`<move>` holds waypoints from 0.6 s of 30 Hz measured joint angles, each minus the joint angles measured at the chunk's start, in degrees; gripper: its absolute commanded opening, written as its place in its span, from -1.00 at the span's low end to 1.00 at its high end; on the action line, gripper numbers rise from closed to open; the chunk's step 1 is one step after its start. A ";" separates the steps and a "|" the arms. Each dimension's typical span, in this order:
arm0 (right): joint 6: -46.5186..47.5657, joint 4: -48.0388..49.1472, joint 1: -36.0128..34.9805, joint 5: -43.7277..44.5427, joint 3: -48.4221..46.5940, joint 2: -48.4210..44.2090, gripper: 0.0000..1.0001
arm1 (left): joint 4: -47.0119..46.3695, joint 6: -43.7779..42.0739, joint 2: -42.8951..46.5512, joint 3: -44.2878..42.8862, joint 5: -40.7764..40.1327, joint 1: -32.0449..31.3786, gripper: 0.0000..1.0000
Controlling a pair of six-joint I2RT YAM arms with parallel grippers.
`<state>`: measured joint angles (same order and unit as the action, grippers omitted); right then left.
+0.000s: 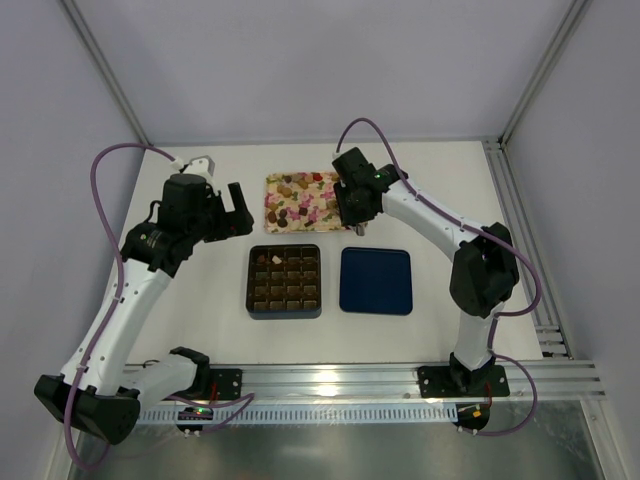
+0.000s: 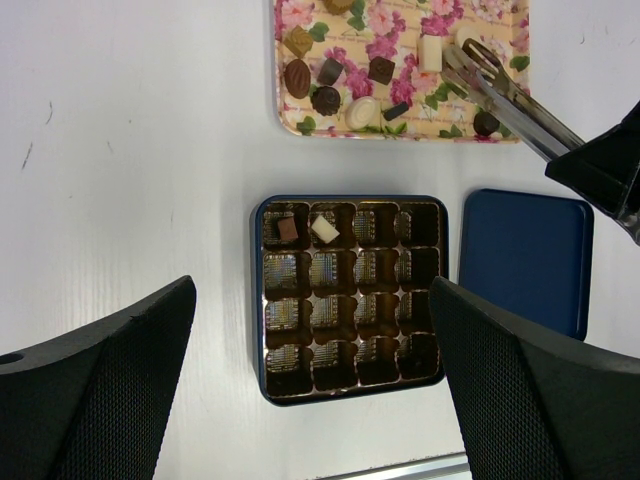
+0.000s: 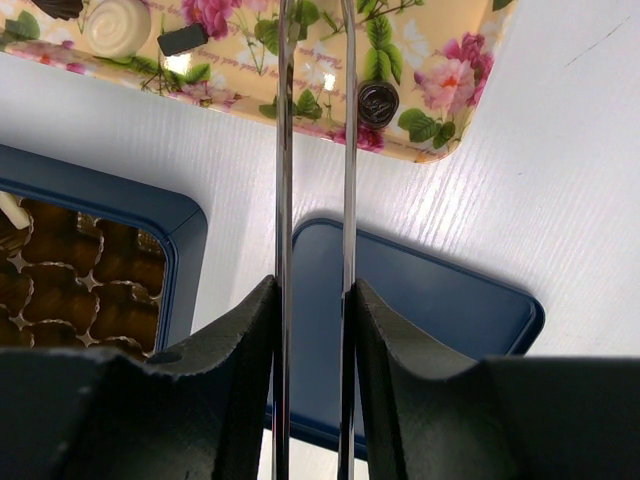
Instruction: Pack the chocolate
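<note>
Chocolate (image 2: 326, 99) lies mostly loose on the floral tray (image 2: 440, 112) at the far side of the desk (image 2: 130, 150). The left pincer (image 1: 240, 210) hangs released, jaws wide, off the far left corner of the grid box (image 2: 257, 300). A brown piece (image 2: 288, 229) and a cream-white piece (image 2: 324, 229) sit in the two leftmost cells of its far row. The navy lid (image 2: 525, 260) lies flat just right of the box. The right pincer (image 3: 312, 290) is clenched on tongs (image 2: 500, 95), whose tips reach over the tray's right part.
</note>
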<state>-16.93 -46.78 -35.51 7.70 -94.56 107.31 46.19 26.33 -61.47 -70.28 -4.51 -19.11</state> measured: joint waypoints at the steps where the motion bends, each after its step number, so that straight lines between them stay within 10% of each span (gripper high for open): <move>1: 0.11 0.00 0.00 0.00 -0.02 0.00 -0.32 | 0.00 0.00 0.00 0.00 0.00 0.00 0.93; 18: 0.09 -0.76 0.00 0.09 -0.96 -1.22 -0.49 | 0.07 0.04 0.00 -0.09 0.00 0.00 0.93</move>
<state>-16.84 -47.55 -35.51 7.79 -95.53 106.08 46.26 26.37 -61.47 -70.37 -4.51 -19.11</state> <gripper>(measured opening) 0.313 0.966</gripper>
